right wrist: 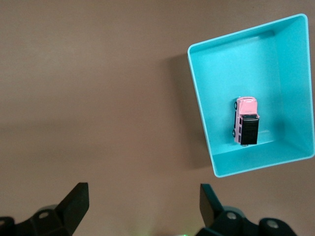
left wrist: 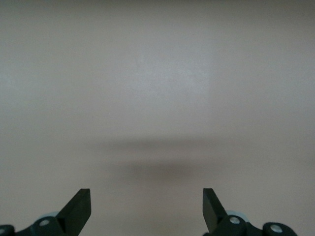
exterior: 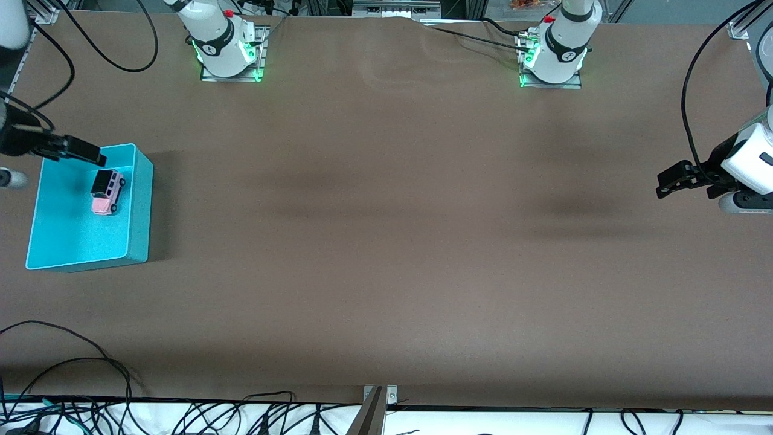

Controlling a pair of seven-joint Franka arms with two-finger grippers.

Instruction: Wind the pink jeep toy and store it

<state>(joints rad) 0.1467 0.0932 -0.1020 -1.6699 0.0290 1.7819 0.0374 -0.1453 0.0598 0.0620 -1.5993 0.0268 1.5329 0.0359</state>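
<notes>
Pink jeep toy (exterior: 107,192) sits on its wheels inside the turquoise bin (exterior: 137,205), at the right arm's end of the brown table (exterior: 386,241). My right gripper (exterior: 81,150) hangs spread wide and empty above the bin's rim, clear of the jeep. My left gripper (exterior: 673,180) waits, equally wide, over bare table at the left arm's end.

The pink jeep (exterior: 107,191) with a black rear roof stood upright on its wheels inside the turquoise bin (exterior: 137,208), far below the right gripper (exterior: 84,152), not touching it.
</notes>
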